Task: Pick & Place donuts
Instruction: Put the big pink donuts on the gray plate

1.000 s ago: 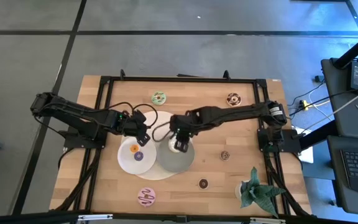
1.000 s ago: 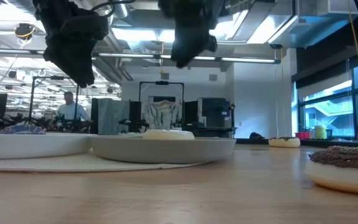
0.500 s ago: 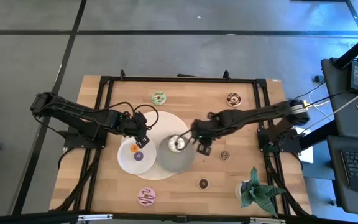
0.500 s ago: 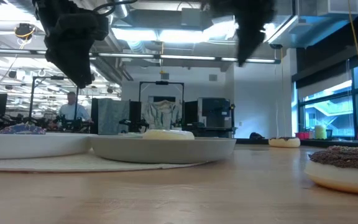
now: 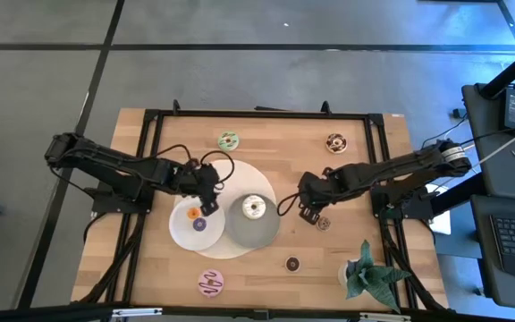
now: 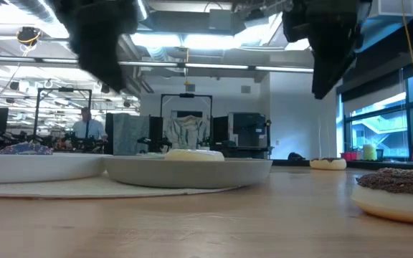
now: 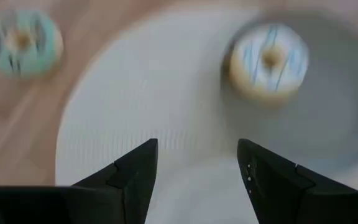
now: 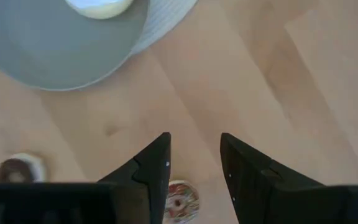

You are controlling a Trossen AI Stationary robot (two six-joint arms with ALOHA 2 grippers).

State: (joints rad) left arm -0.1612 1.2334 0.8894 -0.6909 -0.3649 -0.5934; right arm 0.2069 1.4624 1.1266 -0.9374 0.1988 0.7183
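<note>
Eight donuts [image 5: 254, 207] – two plates [image 5: 244, 233] – two arms [image 5: 374, 169] – one plant [image 5: 366, 271]

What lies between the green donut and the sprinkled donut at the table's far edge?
Only bare wood: in the high view, nothing sits between the green donut and the sprinkled donut.

My overhead camera looks straight down; the low one sits level at tabletop; both share the grey plate [image 5: 253, 224].

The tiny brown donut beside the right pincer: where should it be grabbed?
Across its outer rim, from straight above. The tiny donut lies flat on the bare table, and its hole looks too small for a finger. The right pincer hangs open close by.
</note>
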